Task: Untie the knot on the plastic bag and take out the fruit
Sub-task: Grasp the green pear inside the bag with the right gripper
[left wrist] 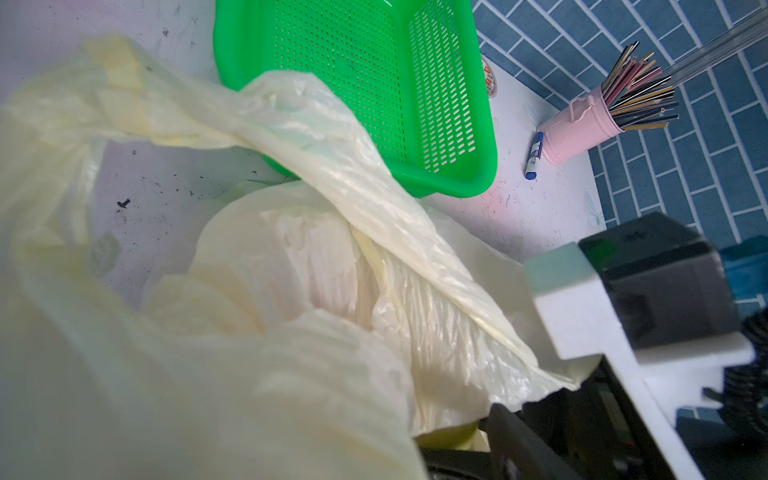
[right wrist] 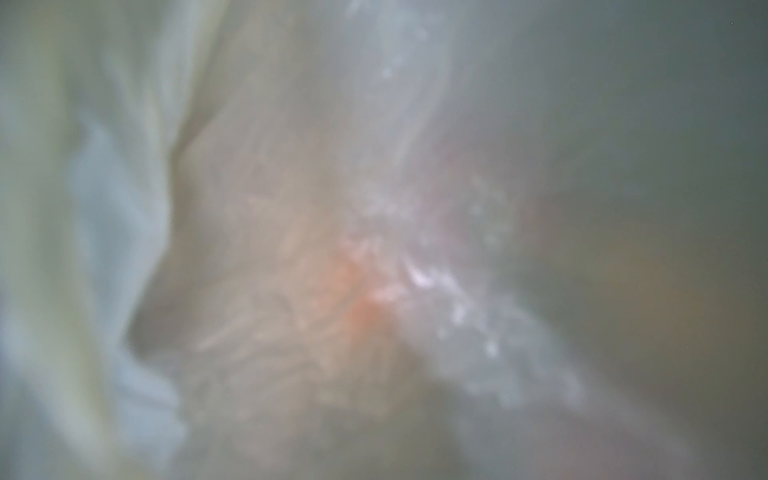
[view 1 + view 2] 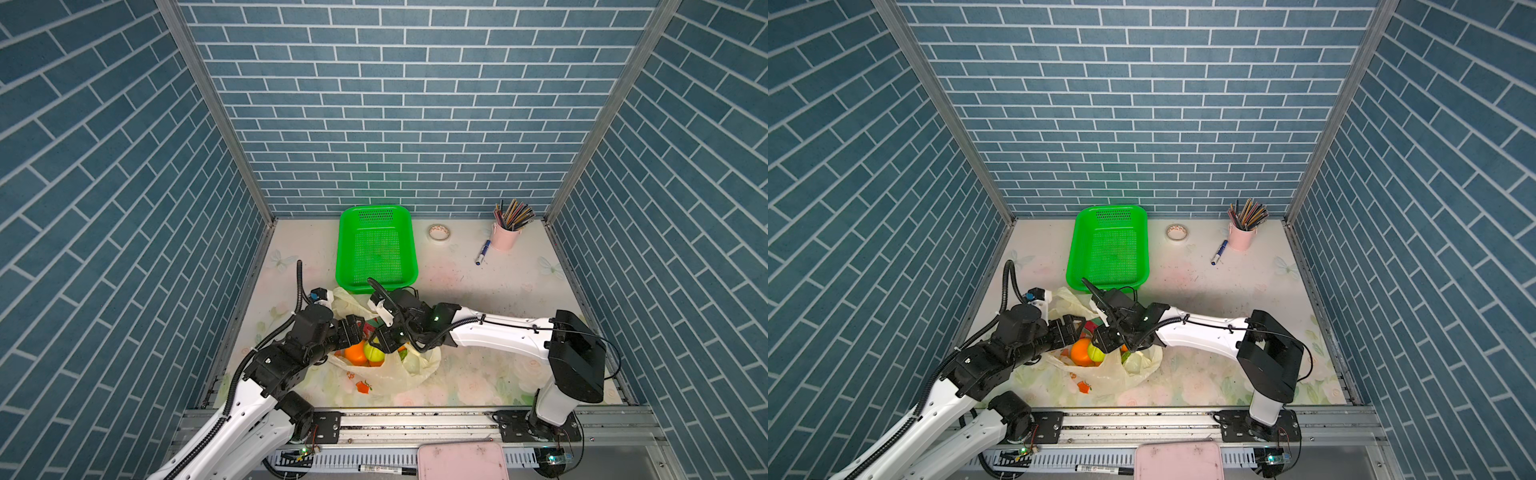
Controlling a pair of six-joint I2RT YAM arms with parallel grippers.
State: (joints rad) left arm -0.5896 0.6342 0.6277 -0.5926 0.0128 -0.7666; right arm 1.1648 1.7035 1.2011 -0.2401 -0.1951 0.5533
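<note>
Plastic bag: a thin, pale-yellow plastic bag (image 3: 390, 376) lies slumped at about 7 o'clock on the table (image 3: 478, 291), close to its middle. Its mouth gapes upward.
Fruit: the fruit sits in the open mouth. An orange (image 3: 355, 353) touches a yellow-green piece (image 3: 374, 354), and a pink-red piece (image 3: 371, 328) shows at their 12 o'clock. The others are partly hidden under film and grippers.
Knot: no tied knot can be made out. The left wrist view shows one handle strip (image 1: 374, 199) twisted like a rope and draped loose over the bag.
Left gripper: the left gripper (image 3: 358, 328) reaches the mouth from 9 o'clock with its jaws spread wide. Whether film lies between them is hidden.
Right gripper: the right gripper (image 3: 382, 338) dips into the mouth from 3 o'clock. Film blurs its wrist camera, so I cannot tell how its jaws stand.
Handling: the film is probably light, limp, slippery and easy to tear, so the rim or handle strip looks like the best hold. The fruit looks firm, round and likely to roll, so it is best gripped across its widest part.
Surroundings: an empty green basket (image 3: 376, 249) lies at 11 o'clock, touching the bag. A tape roll (image 3: 439, 232) lies just past 12. A pen (image 3: 482, 251) and a pink cup of pencils (image 3: 505, 237) stand at 1 o'clock, well apart from the bag.
</note>
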